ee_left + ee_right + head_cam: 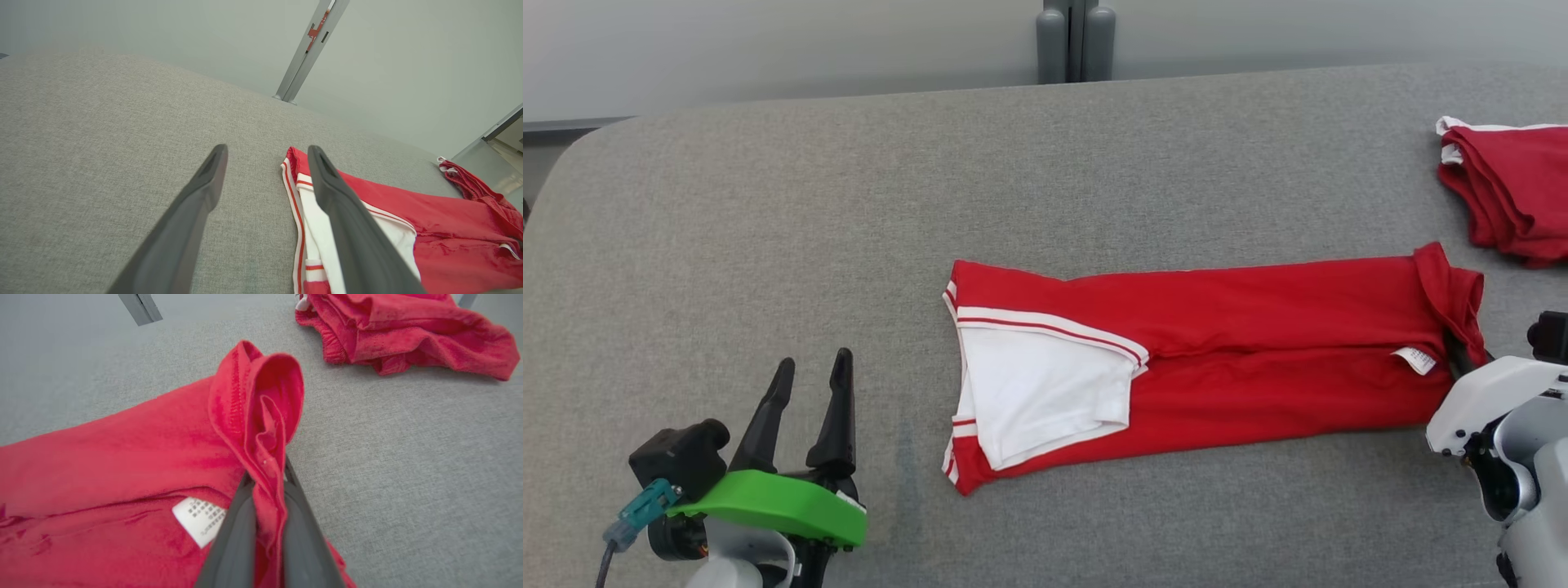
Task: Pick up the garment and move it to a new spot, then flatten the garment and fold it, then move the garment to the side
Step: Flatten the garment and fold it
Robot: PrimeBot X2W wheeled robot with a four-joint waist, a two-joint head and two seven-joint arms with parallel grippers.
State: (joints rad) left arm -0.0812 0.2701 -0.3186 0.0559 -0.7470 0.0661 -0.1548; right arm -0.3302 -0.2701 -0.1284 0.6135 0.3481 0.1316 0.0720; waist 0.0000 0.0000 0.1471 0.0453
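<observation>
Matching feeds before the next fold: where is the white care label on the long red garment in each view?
Head view: care label at right, near the pinched end of the long red garment.
Left wrist view: label at the right edge, low.
Right wrist view: label low, left of the right tool.
Shared landmark: the crumpled red pile.

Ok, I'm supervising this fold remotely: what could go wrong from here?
The right end effector pinches only a bunched end edge of the garment, so it might slip out when pulled. The left end effector is open and off the cloth; a one-sided lift could undo the fold. The other red garment lies close by and might get dragged.
</observation>
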